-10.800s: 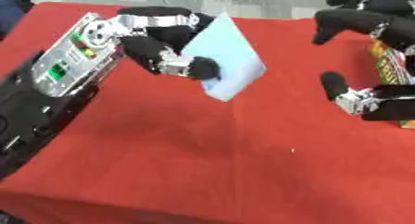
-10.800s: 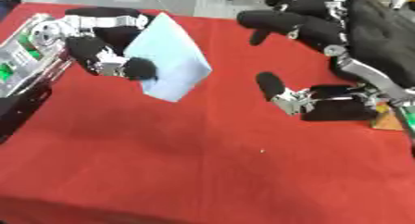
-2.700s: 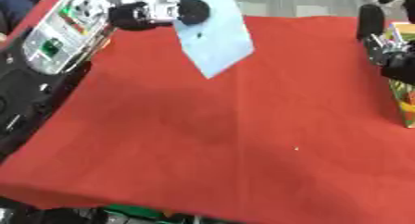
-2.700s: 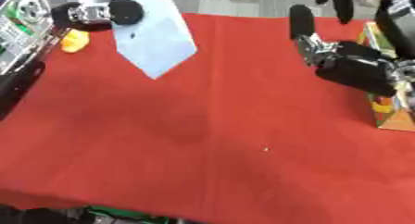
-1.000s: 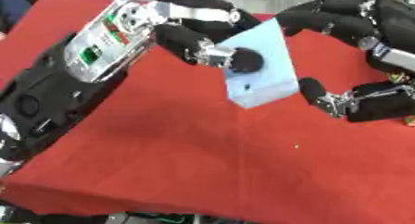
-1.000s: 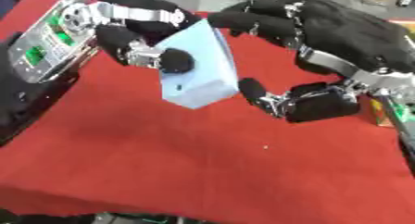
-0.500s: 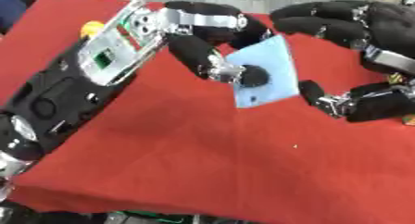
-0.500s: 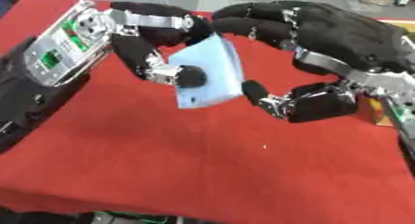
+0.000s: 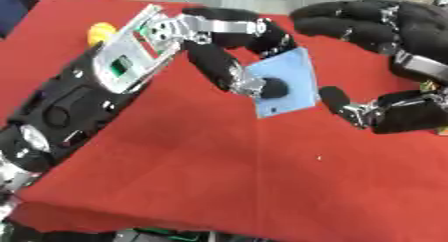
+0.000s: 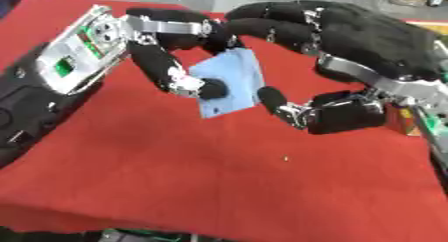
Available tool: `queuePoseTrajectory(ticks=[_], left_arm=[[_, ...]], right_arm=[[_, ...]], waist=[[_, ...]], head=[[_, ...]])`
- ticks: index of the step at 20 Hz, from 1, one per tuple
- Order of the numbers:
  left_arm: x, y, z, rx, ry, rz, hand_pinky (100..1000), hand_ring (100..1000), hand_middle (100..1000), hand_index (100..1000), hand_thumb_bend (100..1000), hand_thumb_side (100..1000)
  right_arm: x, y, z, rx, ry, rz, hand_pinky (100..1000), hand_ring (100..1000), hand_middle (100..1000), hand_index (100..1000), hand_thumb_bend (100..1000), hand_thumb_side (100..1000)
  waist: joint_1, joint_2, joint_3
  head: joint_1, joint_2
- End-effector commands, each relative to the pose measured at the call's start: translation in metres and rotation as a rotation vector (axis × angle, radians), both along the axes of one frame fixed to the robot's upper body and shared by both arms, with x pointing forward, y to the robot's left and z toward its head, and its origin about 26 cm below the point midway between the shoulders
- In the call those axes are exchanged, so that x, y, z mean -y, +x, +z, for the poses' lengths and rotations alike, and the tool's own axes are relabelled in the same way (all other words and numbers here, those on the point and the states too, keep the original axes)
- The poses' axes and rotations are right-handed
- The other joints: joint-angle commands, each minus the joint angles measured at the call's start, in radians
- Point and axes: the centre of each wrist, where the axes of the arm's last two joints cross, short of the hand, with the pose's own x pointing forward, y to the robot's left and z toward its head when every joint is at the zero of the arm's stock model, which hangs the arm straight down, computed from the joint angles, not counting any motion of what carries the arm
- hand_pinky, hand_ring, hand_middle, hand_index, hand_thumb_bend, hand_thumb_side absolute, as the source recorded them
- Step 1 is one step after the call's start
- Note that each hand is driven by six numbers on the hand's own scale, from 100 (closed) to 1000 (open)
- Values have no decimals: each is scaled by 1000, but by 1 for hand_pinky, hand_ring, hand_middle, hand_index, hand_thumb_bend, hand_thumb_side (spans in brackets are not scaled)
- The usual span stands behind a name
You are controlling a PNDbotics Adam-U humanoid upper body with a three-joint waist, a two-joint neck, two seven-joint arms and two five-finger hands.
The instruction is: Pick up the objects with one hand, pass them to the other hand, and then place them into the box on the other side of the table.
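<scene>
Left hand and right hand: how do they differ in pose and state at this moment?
The left hand is curled, pinching the light blue flat object between thumb and fingers; the right hand is spread open and holds nothing. The left hand comes in from the left, the right hand from the right, its thumb beside the object's right edge. Both hang above the red table.

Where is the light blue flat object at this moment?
The light blue flat object is held above the red table, centre of the left eye view, pinched in the left hand. The open right hand flanks its right edge.
</scene>
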Motion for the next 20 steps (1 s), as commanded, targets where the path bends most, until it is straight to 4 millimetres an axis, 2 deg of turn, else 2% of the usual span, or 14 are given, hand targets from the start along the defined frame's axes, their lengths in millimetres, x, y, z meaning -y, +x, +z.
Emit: queuePoseTrajectory(ticks=[1, 10, 20], left_arm=[[-6, 3, 10, 54, -26, 27, 663, 571, 492, 624, 100, 506], [-13, 5, 15, 78, -80, 52, 663, 571, 491, 623, 100, 514], [-1, -3, 20, 11, -97, -5, 661, 570, 490, 622, 100, 546]], right_arm=[[2, -4, 9, 33, -20, -2, 877, 836, 967, 1000, 100, 235], [3, -4, 8, 29, -59, -15, 879, 840, 966, 1000, 100, 242], [3, -4, 11, 55, 11, -30, 875, 830, 953, 1000, 100, 225]], waist=[[-2, -17, -2], [-2, -16, -2], [-3, -17, 0]], head=[[4, 4], [6, 4], [5, 5]])
